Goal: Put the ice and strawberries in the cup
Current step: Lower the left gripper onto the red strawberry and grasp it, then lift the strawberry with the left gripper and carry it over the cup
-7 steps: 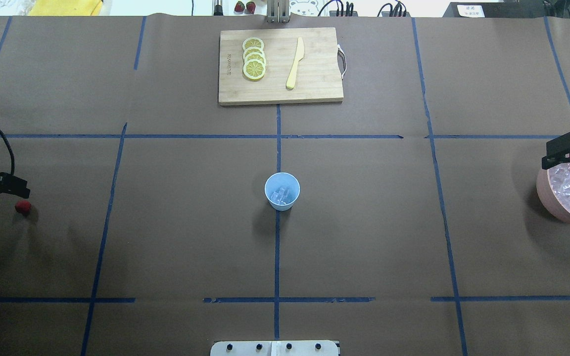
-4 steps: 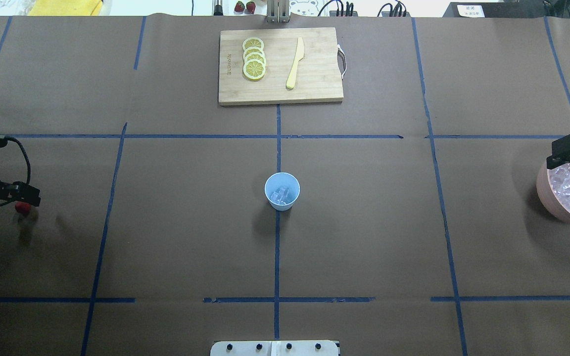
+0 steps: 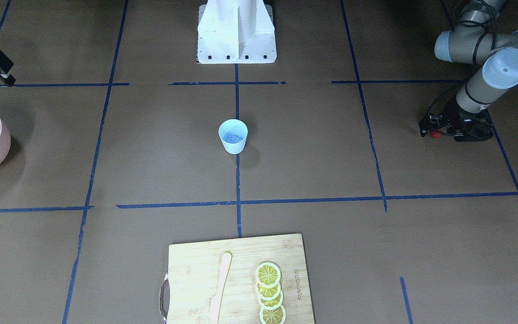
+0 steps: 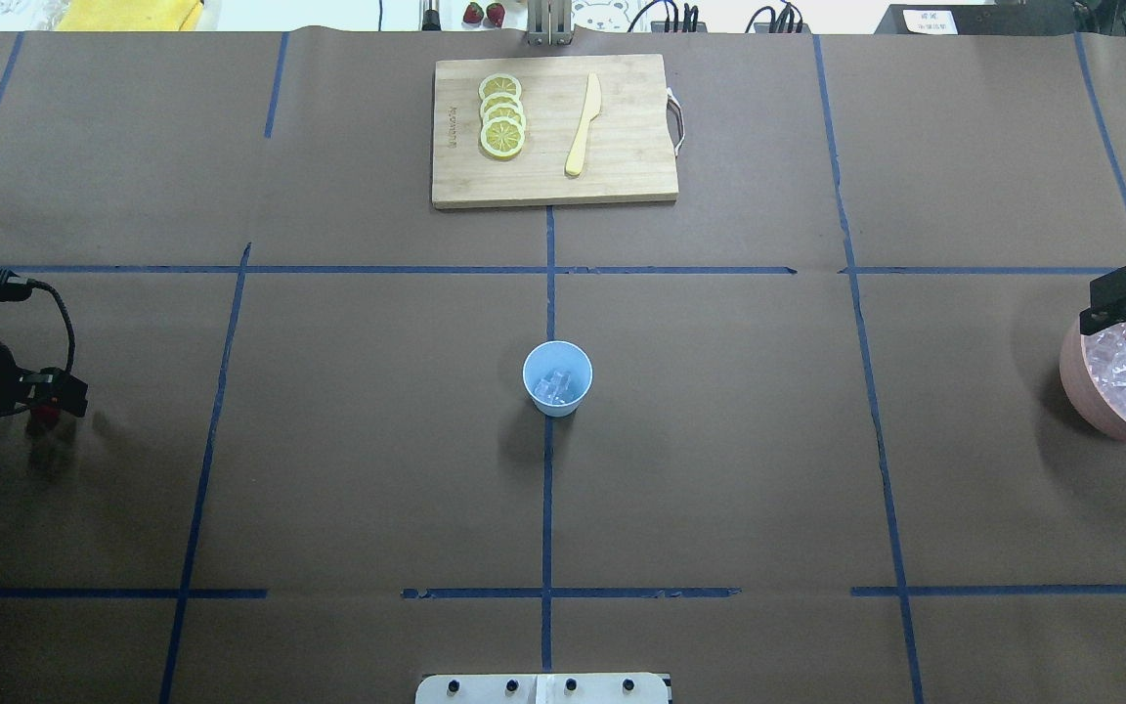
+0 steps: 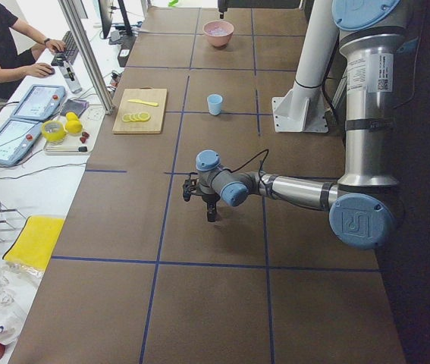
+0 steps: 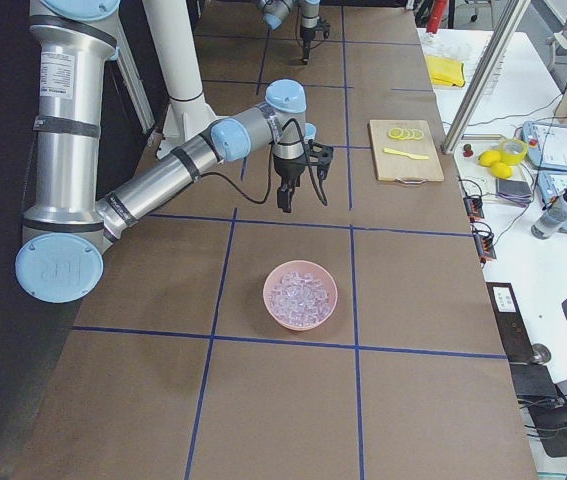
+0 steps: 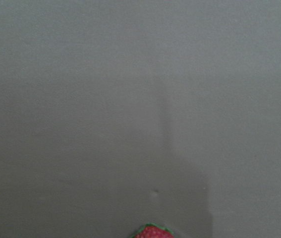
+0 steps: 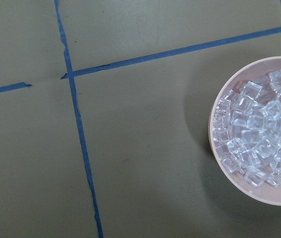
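Upright pale-blue cup holds ice; tiny red strawberry well apart.

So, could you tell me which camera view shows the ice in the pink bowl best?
The right wrist view: the ice is close, single cubes distinct, though the bowl is cropped. Exterior right shows the whole bowl, smaller. Overhead and front-facing cut it at the frame edge; exterior left shows it tiny; left wrist, nothing.

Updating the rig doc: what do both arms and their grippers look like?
Both are alike. The left arm and right arm have silver tubes, pale blue round joint caps, a white printed label on the upright segment, and a black cable looped along the forearm. The left gripper and right gripper are black, with slim jaws.
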You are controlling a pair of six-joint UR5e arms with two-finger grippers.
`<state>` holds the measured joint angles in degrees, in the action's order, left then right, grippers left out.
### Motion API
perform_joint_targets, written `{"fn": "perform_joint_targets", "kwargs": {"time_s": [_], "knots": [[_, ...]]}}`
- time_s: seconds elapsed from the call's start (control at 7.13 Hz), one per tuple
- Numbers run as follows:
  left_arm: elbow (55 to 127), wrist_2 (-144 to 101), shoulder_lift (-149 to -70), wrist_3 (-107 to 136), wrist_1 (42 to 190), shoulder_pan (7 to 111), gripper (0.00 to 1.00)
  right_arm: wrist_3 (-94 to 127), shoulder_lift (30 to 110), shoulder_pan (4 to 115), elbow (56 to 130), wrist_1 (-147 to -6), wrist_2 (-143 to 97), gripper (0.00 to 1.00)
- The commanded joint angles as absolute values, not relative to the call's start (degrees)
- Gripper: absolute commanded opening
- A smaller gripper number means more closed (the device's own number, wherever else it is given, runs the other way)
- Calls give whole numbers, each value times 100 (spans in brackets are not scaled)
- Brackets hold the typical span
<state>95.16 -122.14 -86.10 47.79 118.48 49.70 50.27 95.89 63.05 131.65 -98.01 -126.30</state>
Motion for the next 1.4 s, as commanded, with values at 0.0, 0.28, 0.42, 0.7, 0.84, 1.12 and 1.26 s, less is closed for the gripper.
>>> {"fn": "perform_joint_targets", "kwargs": {"time_s": [0.0, 0.28, 0.42, 0.7, 0.84, 1.12, 1.26], "knots": [[9518, -12217, -8613, 4790, 11848, 4975, 7, 5027, 9580, 6311, 13166, -9809, -12630, 100], [9693, -12269, -8613, 4825, 11848, 4975, 0, 5027, 9580, 6328, 13166, -9809, -12630, 100], [10034, -12287, -8622, 5086, 11848, 4975, 0, 5019, 9580, 6398, 13166, -9809, -12630, 100], [10554, -12673, -9303, 6312, 11742, 4966, 0, 4687, 9598, 6564, 13114, -9826, -12656, 100], [10564, -12683, -9917, 7050, 11725, 4809, 0, 4458, 9606, 6739, 13026, -9835, -12726, 100], [10538, -12569, -11146, 8160, 11236, 4108, 0, 3862, 9781, 7038, 12920, -9835, -12805, 100], [10538, -12264, -11815, 8487, 10684, 3870, 0, 3632, 9869, 7171, 12859, -9826, -12832, 100]]}}
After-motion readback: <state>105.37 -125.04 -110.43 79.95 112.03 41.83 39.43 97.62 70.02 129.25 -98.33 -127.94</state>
